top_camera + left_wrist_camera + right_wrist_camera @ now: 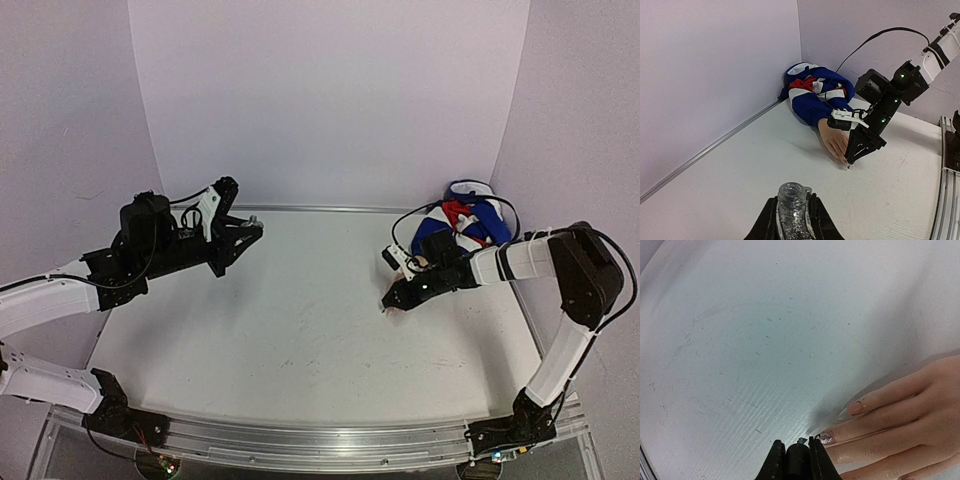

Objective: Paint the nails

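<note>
**Step in hand:** polish is judged to be going onto one of the nails (826, 437). The right fingers (776, 461) are closed firmly on a dark brush cap (797, 462). The brush tip sits just ahead of them, touching or all but touching the nearest nail.

**Recommendations:**
- Strokes should be short and drawn along the nail.
- Pressure should be light, so that the mannequin hand (910, 425) is not pushed across the counter (765, 340) and the skin is not smeared.

**Condition of the work:**
- The nearest nail carries silvery glitter, but full coverage cannot be confirmed.
- The next nail (855, 408), further ahead and to the right of the fingers, is bare pink.
- The other nails are out of view.
- The hand is pale and lies palm down, with a blue, white and red sleeve (815, 97).

**Left side:** the left fingers (767, 222), well apart from the hand, are clamped round an uncapped glitter bottle (791, 207). The bottle is held upright and should be held level for re-dipping.
</note>
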`<state>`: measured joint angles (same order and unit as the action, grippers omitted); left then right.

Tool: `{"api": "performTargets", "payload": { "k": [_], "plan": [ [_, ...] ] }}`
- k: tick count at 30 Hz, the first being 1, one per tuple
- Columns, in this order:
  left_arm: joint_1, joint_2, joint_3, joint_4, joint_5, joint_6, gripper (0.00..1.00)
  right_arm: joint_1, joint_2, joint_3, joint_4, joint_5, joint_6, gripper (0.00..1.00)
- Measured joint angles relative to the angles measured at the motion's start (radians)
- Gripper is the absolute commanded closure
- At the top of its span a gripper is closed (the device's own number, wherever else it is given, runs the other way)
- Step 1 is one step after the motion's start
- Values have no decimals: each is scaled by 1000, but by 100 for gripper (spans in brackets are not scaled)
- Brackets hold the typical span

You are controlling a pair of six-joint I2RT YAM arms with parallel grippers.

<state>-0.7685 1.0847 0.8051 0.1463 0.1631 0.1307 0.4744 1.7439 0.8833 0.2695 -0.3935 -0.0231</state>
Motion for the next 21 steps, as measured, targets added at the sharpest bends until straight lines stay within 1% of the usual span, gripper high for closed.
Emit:
{"api": "performTargets", "payload": {
  "k": [3,8,13,21],
  "plan": [
    [0,0,0,0,0,0,100,0,-23,-3,2,6,0,100],
    [0,0,0,0,0,0,100,0,-63,-7,10,56,3,100],
    [0,-1,0,0,0,0,100,0,-66,-7,12,91,7,100],
    [0,-1,0,0,1,0,100,0,-65,-7,11,99,8,100]
  ]
}}
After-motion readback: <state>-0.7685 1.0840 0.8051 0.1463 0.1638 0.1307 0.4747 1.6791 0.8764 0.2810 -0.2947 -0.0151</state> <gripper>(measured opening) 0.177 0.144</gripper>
